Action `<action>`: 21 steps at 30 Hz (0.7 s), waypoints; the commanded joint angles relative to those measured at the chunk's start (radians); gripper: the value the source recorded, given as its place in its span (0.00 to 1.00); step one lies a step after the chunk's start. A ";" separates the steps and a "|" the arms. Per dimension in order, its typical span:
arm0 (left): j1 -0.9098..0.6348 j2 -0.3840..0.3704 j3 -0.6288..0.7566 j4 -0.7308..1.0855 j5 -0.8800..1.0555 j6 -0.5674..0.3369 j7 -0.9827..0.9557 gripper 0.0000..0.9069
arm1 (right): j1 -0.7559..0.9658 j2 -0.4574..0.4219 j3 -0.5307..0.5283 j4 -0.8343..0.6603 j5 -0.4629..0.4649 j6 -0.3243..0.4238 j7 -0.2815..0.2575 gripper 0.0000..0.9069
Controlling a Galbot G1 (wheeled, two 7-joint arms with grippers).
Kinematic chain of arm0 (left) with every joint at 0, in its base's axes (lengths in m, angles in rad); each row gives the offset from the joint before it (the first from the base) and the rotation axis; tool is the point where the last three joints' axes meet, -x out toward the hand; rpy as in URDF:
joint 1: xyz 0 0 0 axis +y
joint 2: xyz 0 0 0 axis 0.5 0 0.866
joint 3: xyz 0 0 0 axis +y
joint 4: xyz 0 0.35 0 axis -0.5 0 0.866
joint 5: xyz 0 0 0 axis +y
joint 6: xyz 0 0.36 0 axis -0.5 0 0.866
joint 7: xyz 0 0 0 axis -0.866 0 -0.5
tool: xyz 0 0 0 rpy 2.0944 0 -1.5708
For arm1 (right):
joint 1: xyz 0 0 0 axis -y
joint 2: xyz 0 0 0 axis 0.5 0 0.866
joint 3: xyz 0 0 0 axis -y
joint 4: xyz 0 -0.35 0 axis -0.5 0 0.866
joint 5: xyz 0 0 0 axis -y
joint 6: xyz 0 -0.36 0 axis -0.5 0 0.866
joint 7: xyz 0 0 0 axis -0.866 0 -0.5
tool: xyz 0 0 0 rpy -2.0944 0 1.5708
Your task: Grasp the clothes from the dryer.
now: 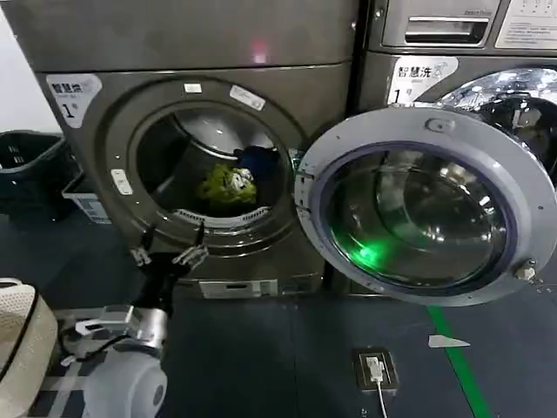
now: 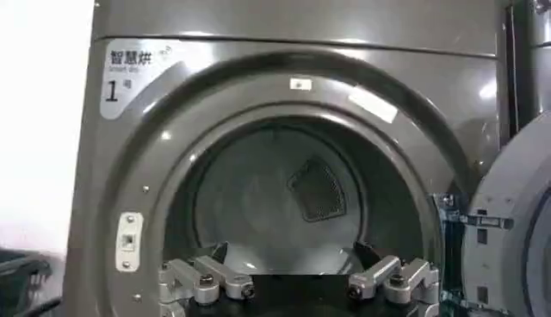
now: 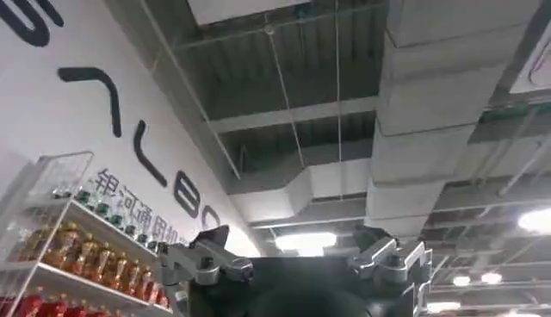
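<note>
The dryer (image 1: pixel 200 52) stands on the left of the head view with its round door (image 1: pixel 418 205) swung wide open to the right. Inside the drum lie the clothes: a yellow-green bundle (image 1: pixel 228 185) and, behind it to the right, a dark navy garment (image 1: pixel 259 161). My left gripper (image 1: pixel 172 239) hangs open and empty just in front of the porthole's lower rim, below and left of the bundle. In the left wrist view that gripper (image 2: pixel 293 254) faces the drum of the dryer (image 2: pixel 258 77). My right gripper (image 3: pixel 294 241) points up at the ceiling, open and empty.
A black basket (image 1: pixel 30 170) and a crate stand on the floor left of the dryer. A lighter grey machine (image 1: pixel 452 52) is behind the open door. A floor socket (image 1: pixel 374 370) and a green line (image 1: pixel 457 357) mark the floor. A white rounded object (image 1: pixel 22 348) sits at the lower left.
</note>
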 commanded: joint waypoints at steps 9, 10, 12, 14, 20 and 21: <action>0.005 0.002 -0.003 0.001 -0.007 0.019 0.001 1.00 | 0.007 0.004 -0.011 0.009 -0.001 0.025 -0.003 1.00; 0.004 0.000 -0.003 0.000 -0.007 0.018 0.001 1.00 | 0.005 0.004 -0.009 0.007 0.000 0.030 -0.002 1.00; 0.002 -0.003 -0.004 -0.005 -0.007 0.019 0.000 1.00 | 0.001 0.004 -0.001 0.010 0.004 0.031 -0.004 1.00; 0.006 0.000 -0.004 -0.018 -0.009 0.021 0.001 1.00 | -0.003 0.004 0.008 0.011 0.012 0.043 -0.010 1.00; 0.001 0.009 -0.013 -0.020 -0.017 0.022 0.001 1.00 | -0.008 0.005 0.019 0.012 0.050 0.057 -0.019 1.00; -0.002 0.009 -0.014 -0.020 -0.018 0.022 0.001 1.00 | -0.009 0.005 0.023 0.011 0.056 0.059 -0.018 1.00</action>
